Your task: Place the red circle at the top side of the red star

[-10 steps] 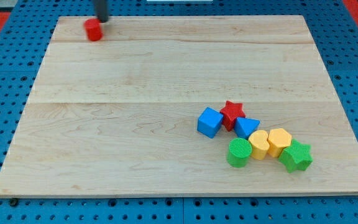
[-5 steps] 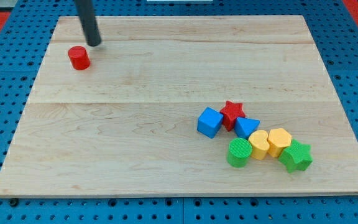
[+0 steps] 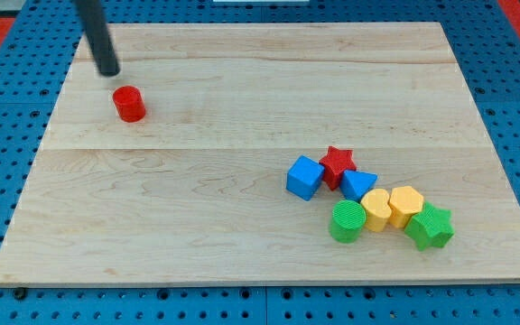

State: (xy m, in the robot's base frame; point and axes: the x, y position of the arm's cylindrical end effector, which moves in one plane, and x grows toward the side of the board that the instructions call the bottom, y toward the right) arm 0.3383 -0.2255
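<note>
The red circle [image 3: 129, 104] stands on the wooden board at the view's upper left. My tip [image 3: 107, 70] is just above and to the left of it, a small gap apart. The red star [image 3: 338, 164] lies far off at the view's lower right, wedged between a blue cube [image 3: 304, 177] on its left and a blue triangle [image 3: 358, 185] on its lower right.
Below the star sit a green circle [image 3: 348, 221], a yellow heart [image 3: 376, 209], a yellow hexagon [image 3: 405, 206] and a green star [image 3: 430, 227], packed close together. The board's left edge [image 3: 48, 135] is near the red circle.
The red circle has slid down and slightly right from the top-left corner. My tip has moved left, from the circle's upper right to its upper left.
</note>
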